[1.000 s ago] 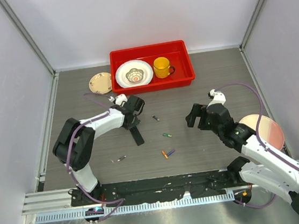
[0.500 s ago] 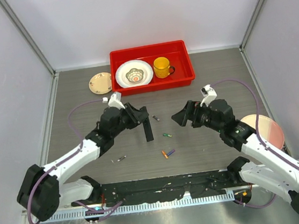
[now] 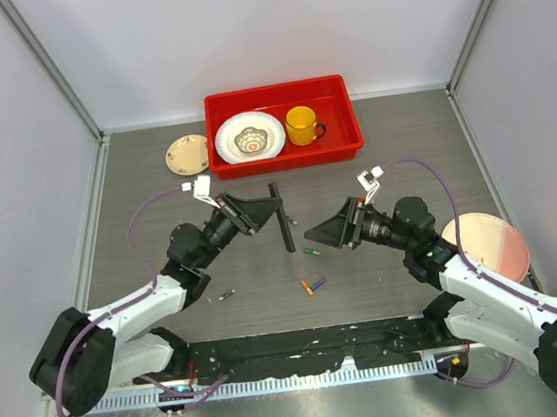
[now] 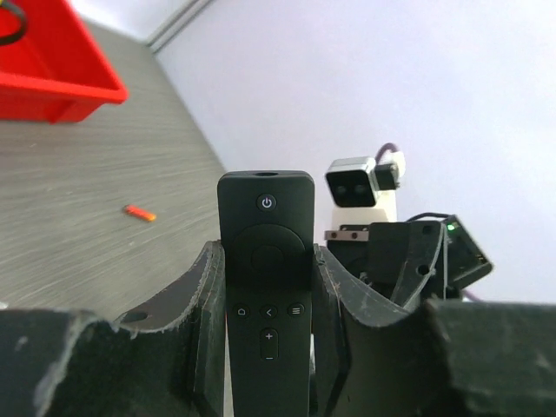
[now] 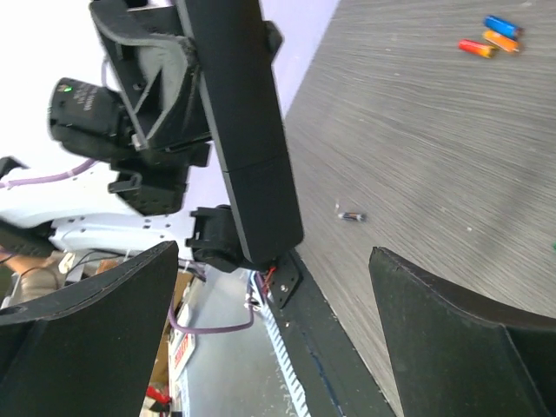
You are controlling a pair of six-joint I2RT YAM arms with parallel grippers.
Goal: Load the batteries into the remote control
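My left gripper [image 3: 270, 207] is shut on the remote control [image 3: 285, 234], a slim black bar held above the table. In the left wrist view the remote [image 4: 266, 217] stands upright between the fingers [image 4: 195, 304], button side facing the camera. My right gripper [image 3: 323, 232] is open and empty, facing the remote from the right. In the right wrist view [image 5: 278, 339] the remote's back [image 5: 248, 148] hangs just ahead of the wide-open jaws. Batteries lie on the table: green [image 3: 310, 251], orange [image 3: 308, 287], purple [image 3: 318, 283], and dark ones [image 3: 226, 295] [image 3: 290, 220].
A red bin [image 3: 354, 143] at the back holds a white bowl [image 3: 249, 136] and a yellow mug [image 3: 301, 124]. A tan plate [image 3: 187, 154] lies left of it. A pink plate [image 3: 491, 245] lies at the right. Grey walls enclose the table.
My left arm has lifted the remote off the table and carried it right towards the centre. My right gripper has swung left and turned to face it, staying open.
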